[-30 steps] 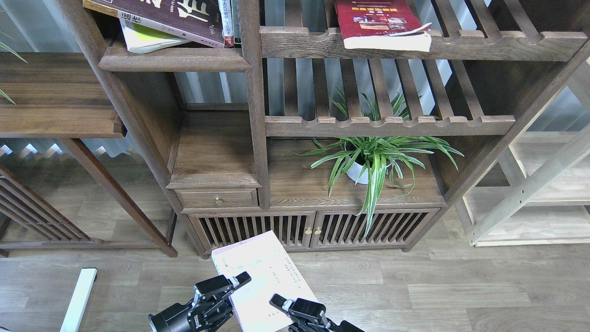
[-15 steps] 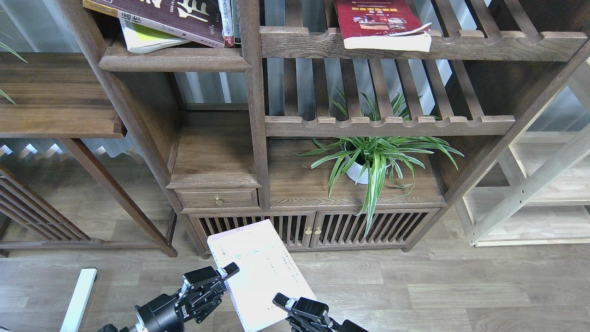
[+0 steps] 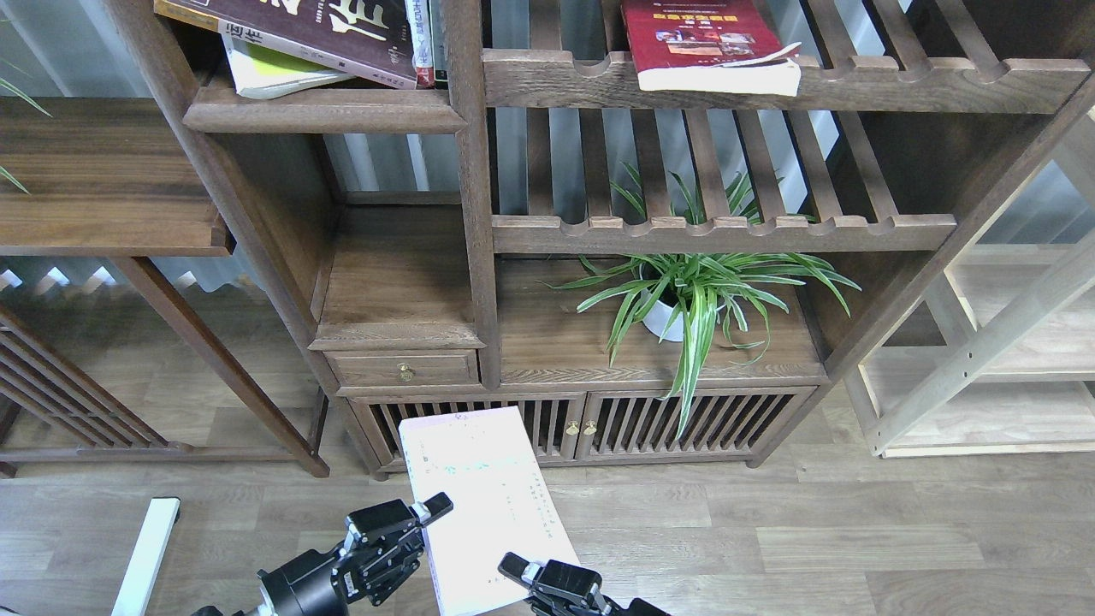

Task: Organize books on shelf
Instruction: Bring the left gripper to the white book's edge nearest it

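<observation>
A pale lavender-white book (image 3: 483,496) hangs flat above the floor in front of the cabinet doors. My left gripper (image 3: 432,512) is shut on its left edge, one fingertip lying on the cover. My right gripper (image 3: 516,569) is shut on its near edge. The shelf (image 3: 321,111), a solid dark board in the narrow left bay, carries a yellow-green book (image 3: 274,73) under a tilted dark maroon book (image 3: 316,30). A red book (image 3: 701,43) with small photos lies on the upper slatted rack (image 3: 898,81) to the right.
A potted spider plant (image 3: 693,299) stands on the cabinet top under the lower slatted rack (image 3: 727,233). A ledge with a brass-knobbed drawer (image 3: 402,370) sits below the shelf. A dark side table (image 3: 103,205) is at left and a light wooden frame (image 3: 984,359) at right.
The pale book has risen toward the cabinet and turned slightly. My left gripper swung left, then back right with the book's edge. My right gripper has hardly moved.
</observation>
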Tool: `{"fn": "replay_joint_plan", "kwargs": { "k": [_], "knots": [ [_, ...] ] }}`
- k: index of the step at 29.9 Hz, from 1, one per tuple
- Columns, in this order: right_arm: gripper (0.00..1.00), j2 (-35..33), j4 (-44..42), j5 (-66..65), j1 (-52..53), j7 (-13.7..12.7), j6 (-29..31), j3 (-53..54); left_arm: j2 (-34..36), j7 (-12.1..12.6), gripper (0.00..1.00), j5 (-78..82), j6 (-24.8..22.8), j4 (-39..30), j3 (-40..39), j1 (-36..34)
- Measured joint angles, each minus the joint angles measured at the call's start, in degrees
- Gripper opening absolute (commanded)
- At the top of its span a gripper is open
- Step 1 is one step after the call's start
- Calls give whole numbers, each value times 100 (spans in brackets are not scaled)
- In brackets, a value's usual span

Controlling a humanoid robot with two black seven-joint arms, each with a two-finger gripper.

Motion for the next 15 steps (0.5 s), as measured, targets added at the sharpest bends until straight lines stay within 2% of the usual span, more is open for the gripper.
{"fn": "replay_joint_plan", "kwargs": {
  "k": [5, 15],
  "knots": [
    [27, 1, 0, -14, -30, 0, 0, -7, -7, 0, 41, 4, 0, 0, 45, -20],
    [28, 1, 179, -145, -336, 0, 0, -18, -14, 1, 31, 6, 0, 63, 20, -44]
  ]
}}
